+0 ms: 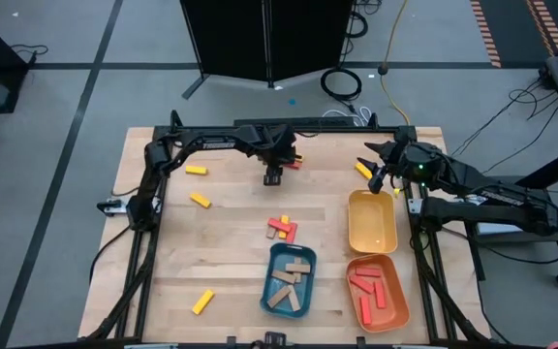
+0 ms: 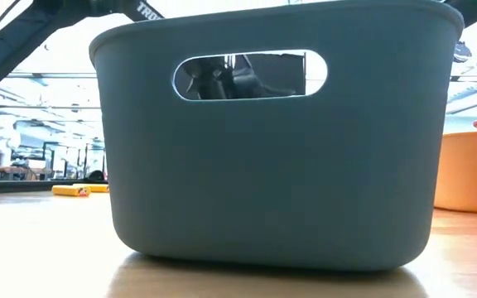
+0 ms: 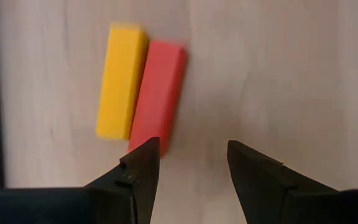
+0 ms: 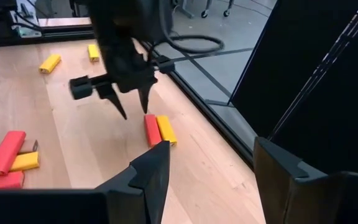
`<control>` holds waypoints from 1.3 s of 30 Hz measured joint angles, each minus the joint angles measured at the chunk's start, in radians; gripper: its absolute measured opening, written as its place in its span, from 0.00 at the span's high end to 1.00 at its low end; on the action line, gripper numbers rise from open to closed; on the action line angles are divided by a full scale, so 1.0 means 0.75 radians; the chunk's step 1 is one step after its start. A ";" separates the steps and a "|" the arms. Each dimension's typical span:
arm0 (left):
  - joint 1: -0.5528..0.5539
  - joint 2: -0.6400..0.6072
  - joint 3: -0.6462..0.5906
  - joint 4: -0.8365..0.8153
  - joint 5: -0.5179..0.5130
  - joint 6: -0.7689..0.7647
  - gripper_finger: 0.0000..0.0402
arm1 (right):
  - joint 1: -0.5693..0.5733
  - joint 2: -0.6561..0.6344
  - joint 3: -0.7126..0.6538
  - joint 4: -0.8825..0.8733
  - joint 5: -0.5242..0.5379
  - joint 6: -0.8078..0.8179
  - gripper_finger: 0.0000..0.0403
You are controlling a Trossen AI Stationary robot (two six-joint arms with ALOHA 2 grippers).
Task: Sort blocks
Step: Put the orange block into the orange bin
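Evidently lining up a pick, the left end effector (image 3: 188, 165) is hovering partly open above a small red wooden bar (image 3: 157, 93) touching a small yellow wooden bar (image 3: 121, 81) on the counter (image 3: 278, 74)'s far edge; the right end effector (image 4: 211, 168) is waiting, parted and holding nothing.

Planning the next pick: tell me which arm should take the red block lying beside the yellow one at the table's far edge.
Left. The left gripper hangs open right over the red block that touches the yellow block. The right gripper waits by the yellow tray.
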 joint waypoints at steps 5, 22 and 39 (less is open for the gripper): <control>0.068 0.043 -0.001 -0.023 0.007 0.000 0.54 | 0.001 0.058 0.001 0.030 0.000 0.008 0.61; 0.095 0.072 0.042 0.016 0.099 0.006 0.54 | -0.001 0.251 0.001 0.233 0.000 0.005 0.61; 0.038 0.362 0.603 -0.562 -0.044 -0.164 0.54 | 0.000 0.350 0.001 0.390 -0.006 0.032 0.61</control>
